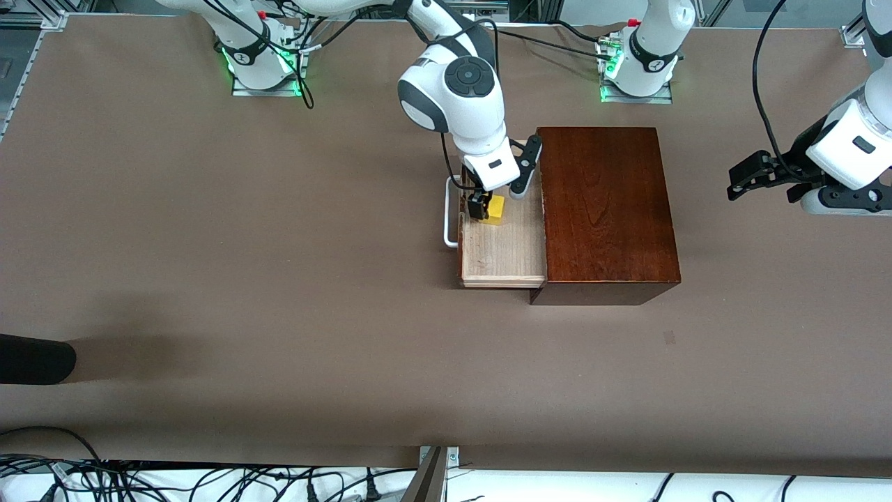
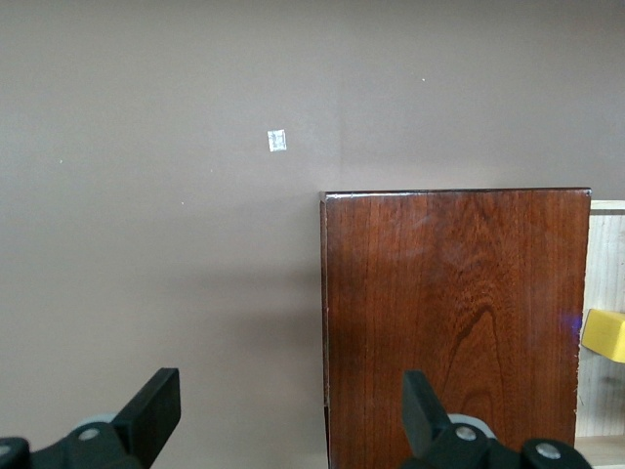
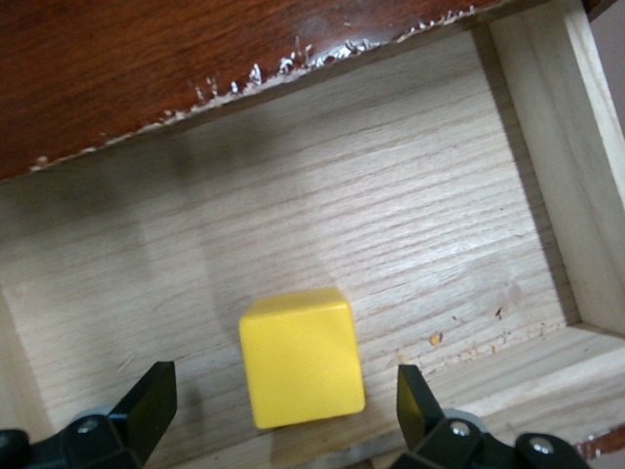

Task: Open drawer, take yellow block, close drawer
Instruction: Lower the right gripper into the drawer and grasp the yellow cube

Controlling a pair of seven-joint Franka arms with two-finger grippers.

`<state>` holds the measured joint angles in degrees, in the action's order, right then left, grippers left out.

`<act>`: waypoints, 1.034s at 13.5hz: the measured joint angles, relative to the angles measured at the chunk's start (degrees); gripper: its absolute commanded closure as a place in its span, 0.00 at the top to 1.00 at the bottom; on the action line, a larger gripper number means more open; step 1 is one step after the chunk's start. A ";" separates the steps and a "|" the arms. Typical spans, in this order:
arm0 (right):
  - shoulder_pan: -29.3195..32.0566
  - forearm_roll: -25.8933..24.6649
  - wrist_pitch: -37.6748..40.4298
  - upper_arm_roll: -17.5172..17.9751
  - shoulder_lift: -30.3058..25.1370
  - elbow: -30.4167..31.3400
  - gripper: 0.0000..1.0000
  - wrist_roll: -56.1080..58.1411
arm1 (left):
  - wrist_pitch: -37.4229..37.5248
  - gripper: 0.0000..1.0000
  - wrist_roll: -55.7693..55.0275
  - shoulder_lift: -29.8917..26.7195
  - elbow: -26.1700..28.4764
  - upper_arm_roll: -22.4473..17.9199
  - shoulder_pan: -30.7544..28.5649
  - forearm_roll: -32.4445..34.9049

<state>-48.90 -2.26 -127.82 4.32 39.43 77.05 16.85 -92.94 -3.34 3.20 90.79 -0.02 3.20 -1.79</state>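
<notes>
A brown table is seen, and on it a glossy dark-brown box is set near the left arm's base. From the box the drawer is drawn out toward the right arm's end of the table, its white handle leading. The yellow block lies on the pale drawer floor, close to the drawer front and well apart from the box. The right gripper is lowered into the drawer just over the block, its fingers held apart with the block between them, not yet clamped. The left gripper waits over the table at the closed end of the box, fingers spread and empty.

The opening is judged done; the taking of the block is in hand. A slight further descent, a closing on the block and a straight lift clear of the drawer walls are called for next.
</notes>
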 measured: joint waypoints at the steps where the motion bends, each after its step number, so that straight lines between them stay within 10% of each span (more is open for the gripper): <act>1: 0.01 -0.42 -0.81 -0.06 0.47 -0.01 1.00 0.05 | 0.00 1.00 0.00 0.01 0.00 0.05 0.00 0.00; 9: 0.00 -1.25 -4.00 -0.08 3.20 -0.07 0.98 0.22 | 0.00 1.00 0.00 0.01 -0.07 0.34 0.02 0.00; 14: -0.06 -2.05 -5.23 -0.08 3.93 -0.07 0.44 0.24 | 0.00 1.00 0.00 0.01 -0.10 0.37 0.02 0.00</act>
<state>-48.96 -4.31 -133.05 4.24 43.36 76.98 17.09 -92.94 -3.34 3.21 90.70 0.35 3.23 -1.79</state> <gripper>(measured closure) 0.238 0.000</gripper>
